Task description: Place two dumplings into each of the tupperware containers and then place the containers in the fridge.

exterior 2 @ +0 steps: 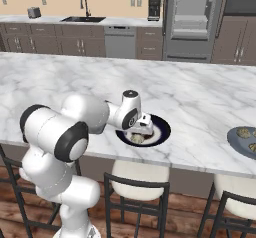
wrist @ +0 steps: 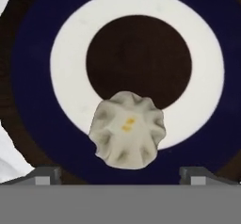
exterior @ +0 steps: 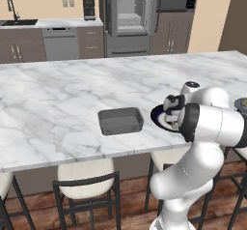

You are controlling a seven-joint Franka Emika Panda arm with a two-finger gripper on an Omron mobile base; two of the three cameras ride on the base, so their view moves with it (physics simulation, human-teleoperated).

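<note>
On navy-rimmed plate [wrist: 136,63]: dumpling [wrist: 127,130]; grey container [exterior: 120,121] beside.

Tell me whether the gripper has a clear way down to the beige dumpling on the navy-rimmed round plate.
Probably yes. The gripper is open right above the beige dumpling, its fingertips standing wide to either side. Nothing lies between them on the navy-rimmed round plate.
</note>
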